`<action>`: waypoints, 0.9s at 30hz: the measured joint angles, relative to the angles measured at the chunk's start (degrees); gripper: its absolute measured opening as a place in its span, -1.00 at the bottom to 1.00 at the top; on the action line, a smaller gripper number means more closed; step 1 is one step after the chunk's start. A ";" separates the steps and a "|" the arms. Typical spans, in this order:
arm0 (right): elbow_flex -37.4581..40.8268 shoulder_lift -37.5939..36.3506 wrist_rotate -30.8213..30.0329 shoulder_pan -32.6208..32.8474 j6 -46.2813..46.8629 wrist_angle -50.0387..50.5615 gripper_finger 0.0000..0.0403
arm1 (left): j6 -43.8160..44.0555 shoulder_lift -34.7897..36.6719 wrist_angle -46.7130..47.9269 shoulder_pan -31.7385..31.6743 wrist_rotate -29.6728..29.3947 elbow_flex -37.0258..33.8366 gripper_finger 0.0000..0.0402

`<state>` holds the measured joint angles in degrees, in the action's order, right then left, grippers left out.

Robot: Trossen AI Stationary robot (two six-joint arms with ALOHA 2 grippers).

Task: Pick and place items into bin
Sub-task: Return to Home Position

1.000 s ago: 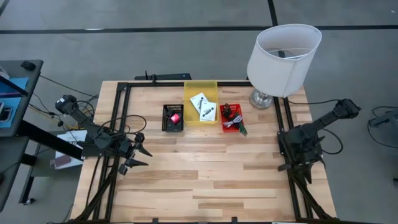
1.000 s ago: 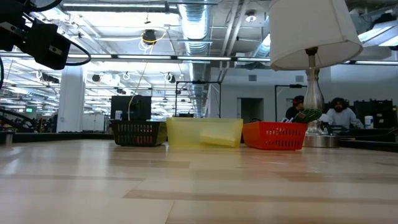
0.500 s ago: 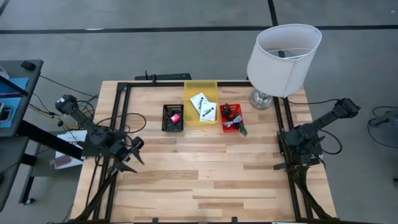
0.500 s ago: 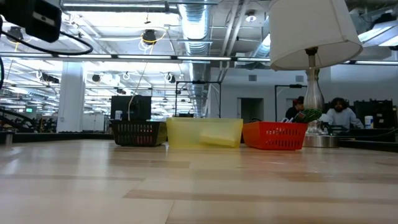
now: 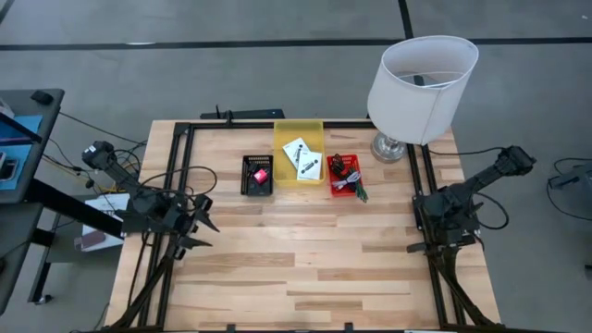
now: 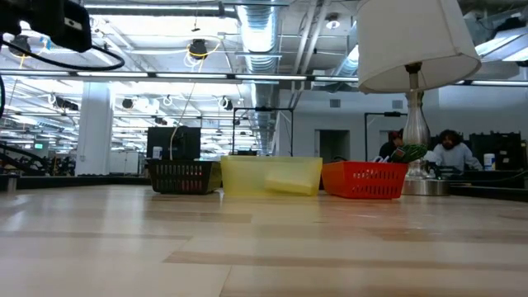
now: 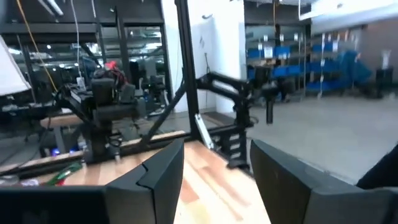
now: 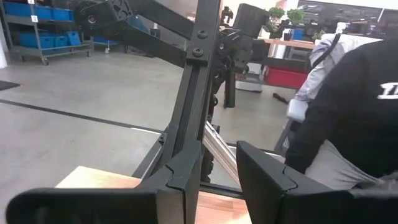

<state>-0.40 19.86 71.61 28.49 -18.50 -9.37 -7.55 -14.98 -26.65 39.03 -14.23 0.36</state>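
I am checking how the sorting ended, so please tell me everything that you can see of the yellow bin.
The yellow bin is a rectangular, open-topped tub that looks like translucent yellow plastic. It stands upright on the wooden table, near its far edge, close between a black basket on the left arm's side and a red basket on the right arm's side. Two white cards lie inside, overlapping. In the low view a pale shape shows through its wall.
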 joint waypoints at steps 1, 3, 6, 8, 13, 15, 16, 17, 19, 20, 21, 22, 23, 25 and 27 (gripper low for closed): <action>0.00 0.00 0.00 0.00 0.00 0.00 -0.52 | -1.03 0.00 0.77 0.00 0.00 0.00 -0.11; 0.00 0.00 0.00 0.00 0.00 0.00 -0.52 | -1.97 -0.02 3.04 0.00 0.01 0.00 -0.11; 0.00 0.00 0.00 0.00 0.00 0.01 -0.52 | -1.04 -0.02 4.93 0.00 0.03 0.00 -0.11; 0.00 0.02 0.00 0.00 0.00 0.02 -0.52 | 1.27 -0.02 5.06 0.00 0.03 0.00 -0.11; 0.00 0.02 0.00 0.00 0.01 0.02 -0.52 | 9.32 0.00 6.40 0.00 0.05 0.00 -0.11; 0.00 0.00 0.01 0.00 0.00 0.02 -0.52 | 9.97 -0.01 8.21 0.00 0.07 0.00 -0.11; 0.01 0.00 0.02 0.00 0.02 0.02 -0.52 | 10.03 0.00 9.18 0.00 0.07 0.01 -0.11; 0.02 0.02 0.00 0.00 0.02 0.02 -0.52 | 10.00 0.00 10.26 0.00 0.07 0.00 -0.11; 0.02 0.02 0.01 0.00 0.02 0.02 -0.52 | 9.49 -0.02 13.12 0.00 0.07 0.02 -0.11; 0.02 0.02 0.00 0.00 0.02 0.02 -0.52 | 9.06 0.00 14.63 0.00 0.07 0.02 -0.11; 0.02 0.02 0.02 0.00 0.02 0.02 -0.52 | 8.66 -0.01 16.23 0.00 0.07 0.01 -0.11; 0.02 0.01 0.00 0.00 0.02 0.02 -0.52 | 8.46 0.00 17.94 0.00 0.09 0.02 -0.11; 0.02 0.01 0.02 0.00 0.02 0.02 -0.52 | 8.41 -0.02 19.72 0.00 0.09 0.02 -0.11; 0.02 0.00 0.02 0.00 0.02 0.02 -0.52 | 8.40 -0.05 22.68 0.00 0.30 0.07 -0.11; 0.02 0.00 0.02 0.00 0.02 0.02 -0.52 | 8.41 -0.38 23.08 0.02 0.53 0.31 -0.11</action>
<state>-0.38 19.86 71.64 28.49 -18.48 -9.34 0.86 -15.37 -3.57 39.05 -13.69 0.68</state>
